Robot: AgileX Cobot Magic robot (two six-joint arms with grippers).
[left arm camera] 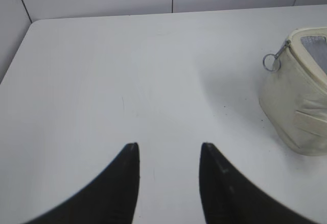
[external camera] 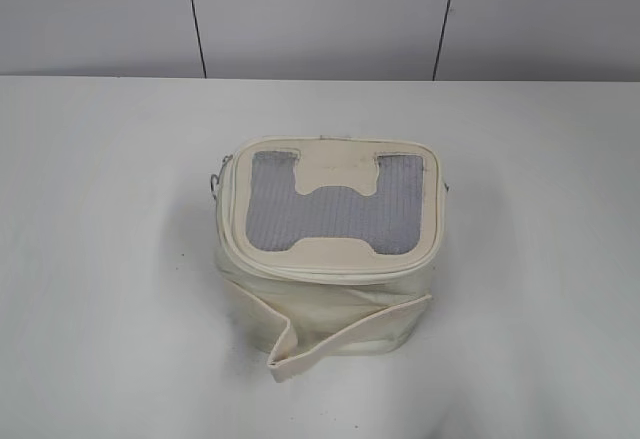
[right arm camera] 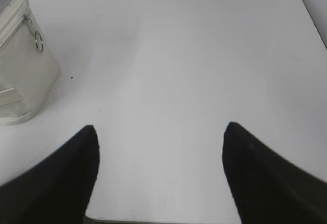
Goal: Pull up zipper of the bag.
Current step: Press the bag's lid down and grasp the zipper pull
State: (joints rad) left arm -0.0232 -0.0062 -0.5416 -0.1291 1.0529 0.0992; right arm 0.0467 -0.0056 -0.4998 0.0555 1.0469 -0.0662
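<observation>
The cream-white boxy bag stands at the middle of the white table, its grey mesh top with the H-shaped cream patch facing up and its flat cream strap draped across the front. The zipper runs round the top rim. A silver pull tab with a ring hangs at the bag's left side and shows in the left wrist view; another ring shows in the right wrist view. My left gripper is open and empty, well left of the bag. My right gripper is open and empty, right of the bag. Neither gripper shows in the exterior view.
The white table ends at a grey panelled wall behind the bag. Its left rear corner shows in the left wrist view, its right edge in the right wrist view.
</observation>
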